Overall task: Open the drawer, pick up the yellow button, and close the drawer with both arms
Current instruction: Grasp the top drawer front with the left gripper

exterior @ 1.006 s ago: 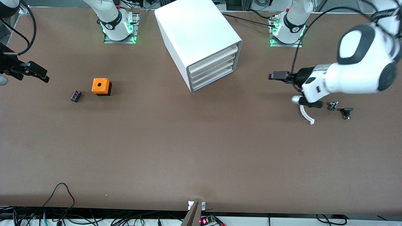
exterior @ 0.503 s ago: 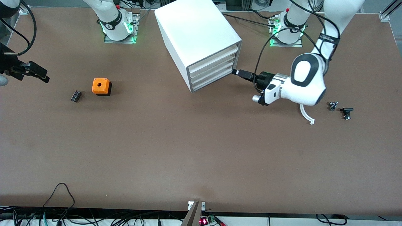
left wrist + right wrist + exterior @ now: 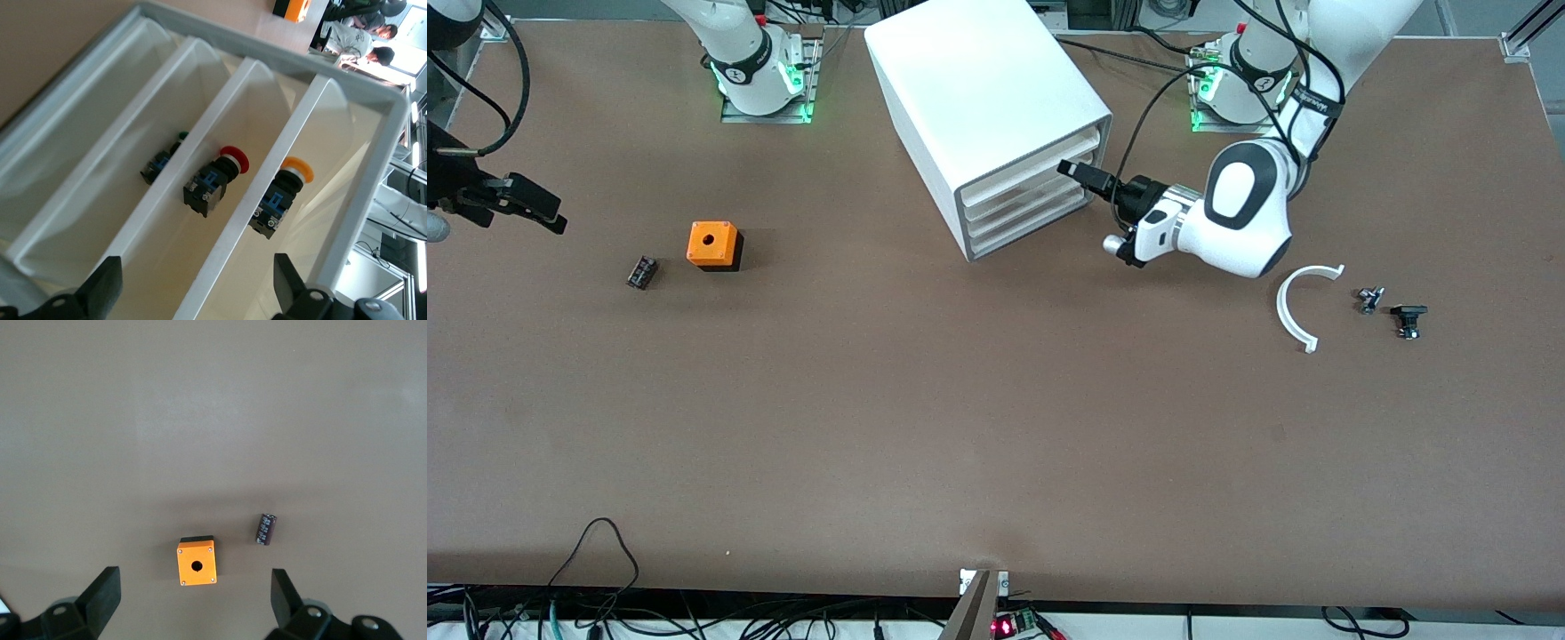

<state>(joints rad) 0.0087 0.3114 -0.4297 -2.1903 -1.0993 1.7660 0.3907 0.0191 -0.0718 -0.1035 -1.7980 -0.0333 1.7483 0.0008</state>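
1. At the cabinet's point(image 3: 987, 98) front, the left gripper point(image 3: 1069, 169) hangs level with the upper drawers, its fingers point(image 3: 100, 293) spread wide and holding nothing. Whether it touches a drawer lip cannot be told.
2. The drawer point(image 3: 1040, 153), highest of four, sits pushed in, flush with the three under it.
3. The left wrist view looks into the drawers. The button point(image 3: 287, 193), with its orange cap and black body, lies inside the highest one. The drawer's front lip stands between it and the gripper.
4. The next drawer down holds a red-capped button point(image 3: 217, 179), and the one below that holds a green-capped one point(image 3: 163, 160).
5. A dark band on the left arm carries lettering too small to read.
6. The right gripper point(image 3: 525, 209) waits over the right arm's end of the table, its fingers point(image 3: 100, 593) wide apart and empty.
7. An orange cube point(image 3: 713, 244) with a round hole in its top stands toward that end. A small black part point(image 3: 642, 271) lies near it, slightly nearer the camera.
8. Toward the left arm's end lie a white curved piece point(image 3: 1294, 307) and, beside it, two small dark parts point(image 3: 1369, 300) point(image 3: 1408, 318). All three are nearer the camera than the cabinet.
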